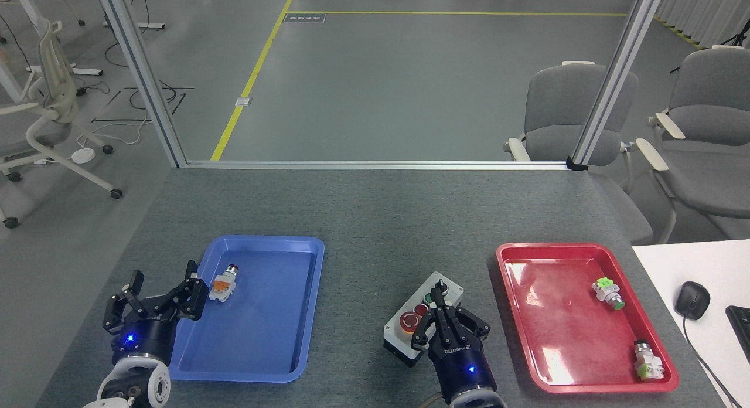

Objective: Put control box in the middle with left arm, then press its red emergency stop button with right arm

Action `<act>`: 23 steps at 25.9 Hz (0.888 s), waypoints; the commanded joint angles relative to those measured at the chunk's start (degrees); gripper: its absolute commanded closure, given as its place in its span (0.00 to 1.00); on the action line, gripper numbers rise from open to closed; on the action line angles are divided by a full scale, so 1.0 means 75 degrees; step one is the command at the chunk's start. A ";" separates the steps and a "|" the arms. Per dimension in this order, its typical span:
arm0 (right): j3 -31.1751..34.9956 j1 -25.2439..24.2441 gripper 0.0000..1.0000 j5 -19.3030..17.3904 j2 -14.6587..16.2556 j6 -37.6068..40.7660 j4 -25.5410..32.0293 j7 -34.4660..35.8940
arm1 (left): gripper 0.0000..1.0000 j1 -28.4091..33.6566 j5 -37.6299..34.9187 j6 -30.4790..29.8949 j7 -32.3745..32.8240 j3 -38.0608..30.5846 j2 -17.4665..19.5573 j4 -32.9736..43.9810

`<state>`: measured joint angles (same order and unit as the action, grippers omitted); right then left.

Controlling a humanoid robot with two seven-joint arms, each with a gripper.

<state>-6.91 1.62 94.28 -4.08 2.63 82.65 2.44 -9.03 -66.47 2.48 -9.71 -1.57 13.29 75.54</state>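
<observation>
From the head view, the control box [423, 317] is sitting on the grey surface [375, 220] between the blue tray [304, 314] and the red tray [515, 332], somewhat nearer the red one, turned at a slant with its long axis running from near-left to far-right. On its light top plate the big red button [408, 320] is showing at the near-left end, with a small red button just beyond it; the green button and black knob are partly covered.

The right tool [443, 320] is hovering over the box's right half, its two black fingers closed and gripping nothing; whether a fingertip is touching the plate I cannot tell. It is standing to the right of the big red button, not over it.

The left tool [157, 296] is waiting well to the left of the box, at the blue tray's outer rim, fingers splayed wide and empty.

The box looks rigid and fairly weighty, a hard shell that is not going to flex or crush. Its smooth sides may be slippery, so a hold across the narrow width, on the black base below the plate, seems safest, keeping clear of the buttons. A firm press could slide it across the felt-like surface, so pushing straight down looks wise.

Small loose pushbutton parts are lying in both trays, away from the box.
</observation>
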 commanded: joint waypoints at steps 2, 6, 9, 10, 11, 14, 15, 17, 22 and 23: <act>0.0312 -0.0252 0.87 -0.0161 0.0028 0.0083 0.0558 0.0014 | 0.01 0.0067 0.0003 -0.0002 -0.0065 0.0068 -0.0166 -0.0392; 0.0640 -0.0439 0.23 -0.0289 0.0075 0.0037 0.0839 0.0026 | 0.01 -0.0003 0.0003 -0.0002 0.0005 0.0057 -0.0389 -0.0568; 0.0910 -0.0580 0.03 -0.0325 0.0239 0.0060 0.0992 0.0132 | 0.01 -0.0015 0.0003 -0.0002 0.0005 0.0057 -0.0483 -0.0556; 0.0992 -0.0627 0.02 -0.0371 0.0262 0.0072 0.0992 0.0237 | 0.01 -0.0015 0.0003 -0.0002 -0.0007 0.0057 -0.0576 -0.0545; 0.1050 -0.0650 0.02 -0.0430 0.0274 0.0072 0.0992 0.0307 | 0.01 -0.0015 -0.0009 0.0010 -0.0065 0.0057 -0.0635 -0.0545; 0.1273 -0.0674 0.02 -0.0465 0.0415 0.0060 0.0992 0.0342 | 0.01 -0.0015 0.0003 0.0010 -0.0065 0.0057 -0.0647 -0.0545; 0.1320 -0.0674 0.02 -0.0465 0.0485 0.0025 0.0992 0.0342 | 0.01 -0.0015 0.0003 0.0010 -0.0065 0.0057 -0.0647 -0.0556; 0.1390 -0.0674 0.02 -0.0465 0.0637 -0.0010 0.1003 0.0342 | 0.01 -0.0015 0.0003 0.0010 -0.0065 0.0057 -0.0647 -0.0556; 0.1472 -0.0674 0.02 -0.0512 0.0778 -0.0045 0.1074 0.0307 | 0.01 -0.0015 0.0003 0.0010 -0.0065 0.0057 -0.0647 -0.0556; 0.1472 -0.0674 0.02 -0.0512 0.0813 -0.0010 0.1074 0.0284 | 0.01 -0.0015 0.0003 0.0010 -0.0065 0.0057 -0.0647 -0.0556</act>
<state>3.74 -3.42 90.62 1.27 2.35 90.50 5.14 -9.14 -66.45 2.55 -10.22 -1.16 8.45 71.37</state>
